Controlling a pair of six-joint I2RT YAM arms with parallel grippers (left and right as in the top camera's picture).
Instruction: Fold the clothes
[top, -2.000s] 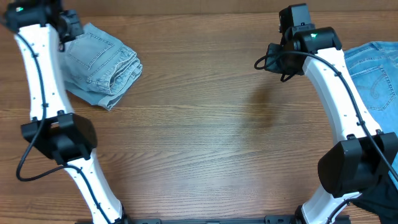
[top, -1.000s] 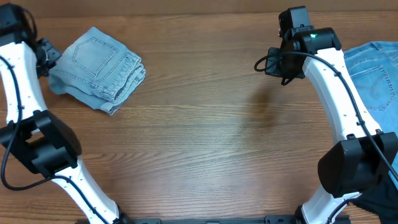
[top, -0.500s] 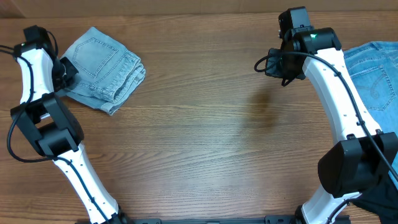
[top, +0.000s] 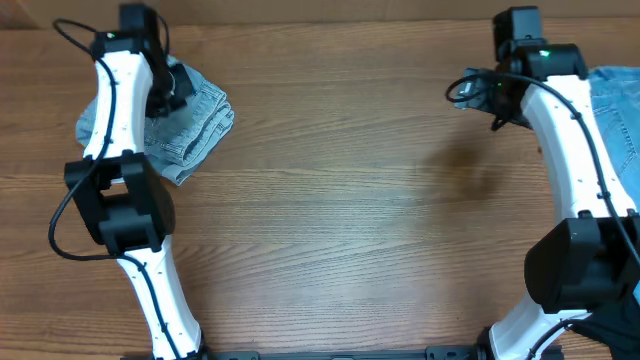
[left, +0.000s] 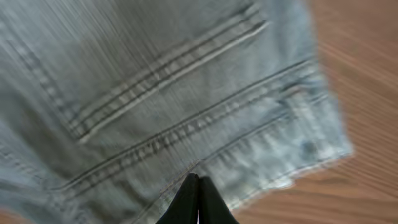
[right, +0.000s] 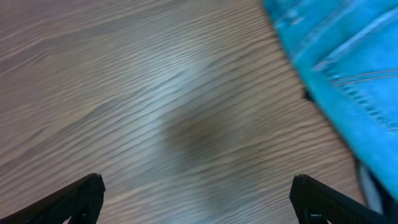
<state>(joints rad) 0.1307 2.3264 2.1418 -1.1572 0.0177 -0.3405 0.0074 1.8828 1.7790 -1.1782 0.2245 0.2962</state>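
Observation:
The pale light-blue denim shorts (top: 203, 118) lie folded in a bundle at the far left of the table. My left gripper (top: 166, 86) is over their upper part. In the left wrist view its fingers (left: 198, 194) are pressed together, shut, just above the shorts (left: 155, 93), whose pocket stitching and seams fill the view. I cannot tell whether the tips touch the cloth. My right gripper (top: 498, 92) is at the far right over bare table. In the right wrist view its fingers (right: 199, 199) are wide open and empty.
Medium-blue jeans (top: 617, 110) lie at the right edge of the table, beside my right arm; they also show in the right wrist view (right: 339, 68). Wooden table (top: 340, 200) stretches between the arms.
My left arm has swung from the left of the shorts to over them, and now covers their upper left part. My right arm has moved right, toward the medium-blue jeans.

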